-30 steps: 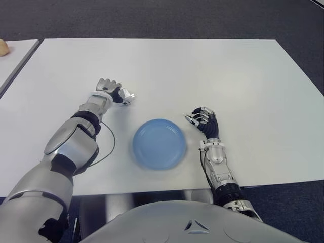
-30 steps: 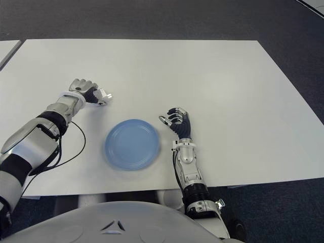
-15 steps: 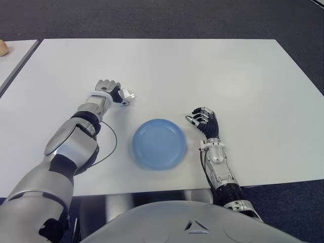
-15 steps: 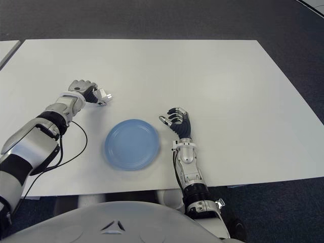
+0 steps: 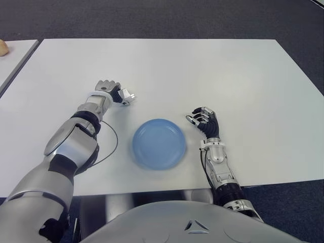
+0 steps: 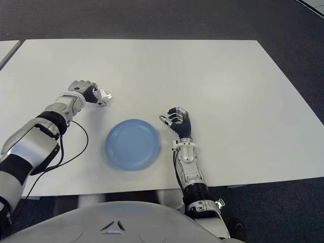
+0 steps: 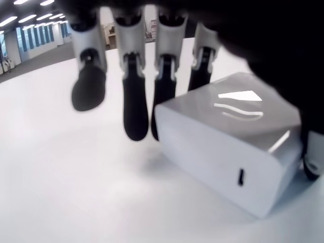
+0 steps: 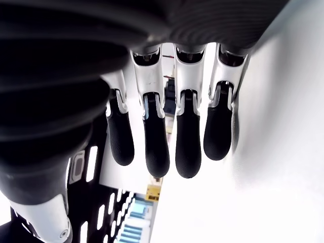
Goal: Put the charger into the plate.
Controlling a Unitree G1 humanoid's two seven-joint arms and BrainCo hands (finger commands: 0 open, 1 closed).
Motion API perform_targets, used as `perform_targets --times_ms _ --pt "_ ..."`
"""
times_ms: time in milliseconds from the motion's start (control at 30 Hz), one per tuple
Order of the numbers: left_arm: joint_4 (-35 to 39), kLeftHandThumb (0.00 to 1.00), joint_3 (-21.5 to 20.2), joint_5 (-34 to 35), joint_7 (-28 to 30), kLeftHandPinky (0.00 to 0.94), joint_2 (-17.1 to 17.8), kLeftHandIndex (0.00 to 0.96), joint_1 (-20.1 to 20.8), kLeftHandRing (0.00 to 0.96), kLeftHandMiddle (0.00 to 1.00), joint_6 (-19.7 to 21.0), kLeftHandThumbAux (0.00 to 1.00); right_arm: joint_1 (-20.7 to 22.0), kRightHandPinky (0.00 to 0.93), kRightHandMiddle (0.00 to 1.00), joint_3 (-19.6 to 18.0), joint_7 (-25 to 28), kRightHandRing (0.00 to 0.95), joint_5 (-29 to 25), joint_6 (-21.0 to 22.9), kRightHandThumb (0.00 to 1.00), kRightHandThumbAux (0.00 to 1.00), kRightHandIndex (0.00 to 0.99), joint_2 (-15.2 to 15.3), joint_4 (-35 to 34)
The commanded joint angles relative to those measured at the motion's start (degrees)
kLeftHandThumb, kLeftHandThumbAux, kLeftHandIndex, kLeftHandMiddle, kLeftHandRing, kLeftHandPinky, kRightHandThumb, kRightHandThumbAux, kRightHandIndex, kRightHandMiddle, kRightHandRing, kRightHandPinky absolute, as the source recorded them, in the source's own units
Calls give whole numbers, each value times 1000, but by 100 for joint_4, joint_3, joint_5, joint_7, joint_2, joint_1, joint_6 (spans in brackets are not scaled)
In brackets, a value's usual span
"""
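Note:
The white block-shaped charger (image 5: 128, 96) lies on the white table (image 5: 212, 71), left of and a little beyond the round blue plate (image 5: 159, 144). My left hand (image 5: 108, 89) is knuckles-up over the charger's left end. In the left wrist view two fingers (image 7: 134, 96) press the charger's (image 7: 230, 157) far side, two more hang beside it, and the block still sits on the tabletop. My right hand (image 5: 203, 119) shows just right of the plate, its fingers (image 8: 157, 136) loosely curled and holding nothing.
A thin black cable (image 5: 110, 147) loops over the table beside my left forearm. A second table (image 5: 12, 58) stands at the far left with a tan object (image 5: 3, 47) on it. Dark carpet surrounds both tables.
The left hand has shifted very slightly over the charger and the cable loop has moved a little. The plate and right hand are unchanged.

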State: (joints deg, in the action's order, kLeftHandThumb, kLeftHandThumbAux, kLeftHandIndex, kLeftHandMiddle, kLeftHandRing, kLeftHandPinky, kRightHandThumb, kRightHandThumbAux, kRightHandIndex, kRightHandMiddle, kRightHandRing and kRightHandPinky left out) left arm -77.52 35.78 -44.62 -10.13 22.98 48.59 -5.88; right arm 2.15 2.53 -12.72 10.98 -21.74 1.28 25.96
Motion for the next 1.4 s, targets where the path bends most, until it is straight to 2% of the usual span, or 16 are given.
perform_targets --times_ms 33,133,367,600,733,900,967,1167,1333,1400 --pt "4 947 -208 195 346 718 20 390 217 512 503 62 652 -54 499 480 -40 51 498 -48 112 703 731 424 22 117" --pt "49 947 -313 262 422 700 79 394 399 511 501 84 651 -50 501 479 -54 74 497 -61 116 703 731 424 27 119" --pt "254 948 -519 395 206 681 187 403 556 505 500 -14 649 -32 502 480 -81 88 498 -65 107 704 731 424 34 138" --pt "835 948 -702 512 -145 645 329 406 441 503 497 -353 649 -16 499 479 -91 127 495 -65 107 703 731 424 64 147" --pt "1629 949 -787 534 -240 570 442 407 116 501 500 -451 648 1 502 480 -109 179 496 -98 107 703 731 424 76 176" --pt "2790 949 -929 578 -36 479 592 407 -365 502 508 -418 648 7 509 482 -127 216 500 -108 96 704 731 424 78 192" --pt "3502 950 -1011 622 114 493 662 403 -680 505 511 -368 648 5 512 484 -130 217 503 -95 86 705 731 424 78 192" --pt "4938 950 -1207 677 531 536 777 397 -1369 511 511 -228 649 -6 512 485 -133 202 504 -47 82 705 731 424 82 167" --pt "5902 950 -1295 759 860 584 825 396 -2021 515 507 -344 649 -8 507 483 -132 214 502 -44 83 705 731 424 93 178" --pt "6097 950 -1327 764 948 632 813 396 -2170 516 505 -365 649 -8 507 482 -133 216 501 -46 87 705 731 424 94 180"
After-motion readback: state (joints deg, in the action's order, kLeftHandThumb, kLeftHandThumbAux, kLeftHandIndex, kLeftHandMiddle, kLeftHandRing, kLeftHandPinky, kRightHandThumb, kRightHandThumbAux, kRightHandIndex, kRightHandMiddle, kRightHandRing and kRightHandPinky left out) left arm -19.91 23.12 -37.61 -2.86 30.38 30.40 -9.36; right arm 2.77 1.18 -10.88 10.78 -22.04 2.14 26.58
